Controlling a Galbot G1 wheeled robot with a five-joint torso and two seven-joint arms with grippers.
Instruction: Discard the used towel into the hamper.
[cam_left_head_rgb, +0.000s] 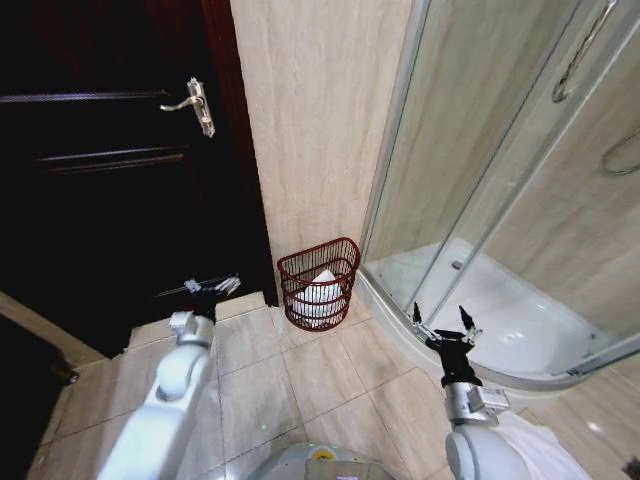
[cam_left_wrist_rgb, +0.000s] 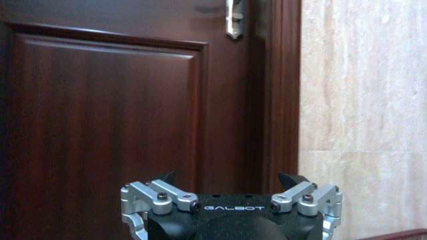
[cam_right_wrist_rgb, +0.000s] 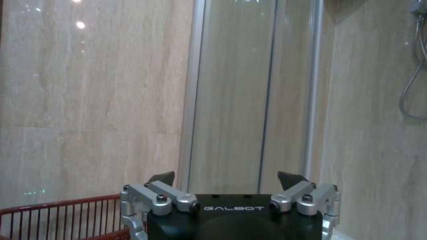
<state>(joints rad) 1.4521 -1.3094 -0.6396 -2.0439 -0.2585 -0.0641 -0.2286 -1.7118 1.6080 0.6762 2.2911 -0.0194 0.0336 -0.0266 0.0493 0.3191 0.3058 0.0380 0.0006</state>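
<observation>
While both arms hang low, one hamper sits against the beige stone wall, a rounded red-brown wire-mesh basket with a single white towel crumpled inside. Left of the hamper stands one dark wooden door with a metal handle; right of it curves the glass shower enclosure. Left gripper hovers left of the hamper, fingers spread, empty. Right gripper hovers right of it, fingers apart, holding nothing.

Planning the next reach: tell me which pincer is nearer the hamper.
Roughly equal, perhaps left. The left pincer hangs open beside the door, left of the hamper; the right pincer is open by the shower base, to its right.
</observation>
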